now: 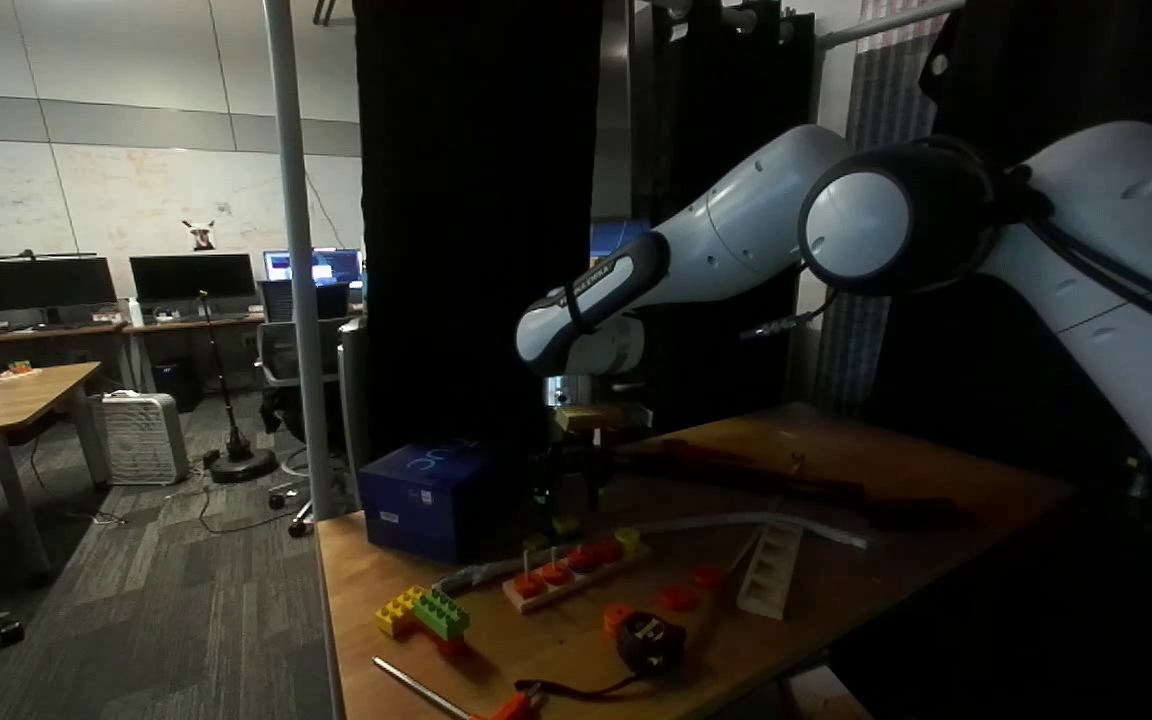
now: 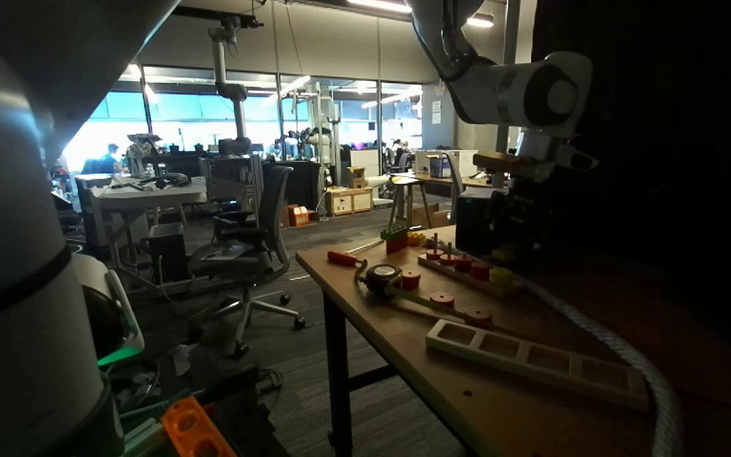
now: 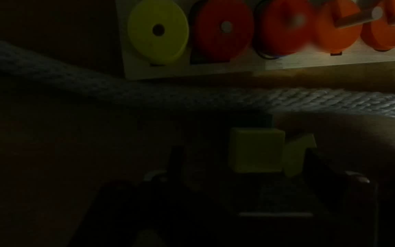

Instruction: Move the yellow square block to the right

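Observation:
The yellow square block is dim in the wrist view, with a second yellow piece touching or close to its right side. A yellow block also shows below the gripper in both exterior views; which of the two pieces it is, I cannot tell. My gripper is open, its dark fingers apart on either side of the yellow pieces. The right finger overlaps the second piece's edge. The gripper points down just above the table. Whether a finger touches a block is too dark to tell.
A grey rope runs between the blocks and a wooden peg board with coloured discs. A dark teal block lies behind the yellow one. A blue box stands beside the gripper. A tape measure and wooden tray lie nearer.

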Controlling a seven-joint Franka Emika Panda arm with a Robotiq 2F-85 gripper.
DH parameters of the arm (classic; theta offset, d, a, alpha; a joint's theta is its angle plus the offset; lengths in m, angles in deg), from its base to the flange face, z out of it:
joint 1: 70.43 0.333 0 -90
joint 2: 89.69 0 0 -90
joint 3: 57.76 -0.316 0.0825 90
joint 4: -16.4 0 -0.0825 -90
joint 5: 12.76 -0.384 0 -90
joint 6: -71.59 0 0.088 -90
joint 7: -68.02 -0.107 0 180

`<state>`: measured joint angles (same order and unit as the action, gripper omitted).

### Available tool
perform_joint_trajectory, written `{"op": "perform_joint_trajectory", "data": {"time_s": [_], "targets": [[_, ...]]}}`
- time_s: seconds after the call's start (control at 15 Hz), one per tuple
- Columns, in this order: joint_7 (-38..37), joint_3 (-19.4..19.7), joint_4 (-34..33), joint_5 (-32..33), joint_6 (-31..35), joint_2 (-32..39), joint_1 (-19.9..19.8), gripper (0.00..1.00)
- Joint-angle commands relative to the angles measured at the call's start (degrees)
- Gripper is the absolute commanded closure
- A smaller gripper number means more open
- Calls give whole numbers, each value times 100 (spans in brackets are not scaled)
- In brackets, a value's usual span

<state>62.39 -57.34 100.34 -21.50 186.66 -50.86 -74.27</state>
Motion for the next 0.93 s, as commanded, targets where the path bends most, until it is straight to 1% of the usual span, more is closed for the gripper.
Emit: {"op": "perform_joint_trajectory", "data": {"time_s": [0.0,0.2,0.47,0.73,0.87], "targets": [[-83,6,-71,-67,-144,-55,8,0],[-237,52,178,76,-51,-420,164,0],[-552,100,844,416,168,-1429,513,0],[-1145,150,1685,1109,367,-2625,854,0],[-1515,131,2151,1534,396,-3267,941,0]]}}
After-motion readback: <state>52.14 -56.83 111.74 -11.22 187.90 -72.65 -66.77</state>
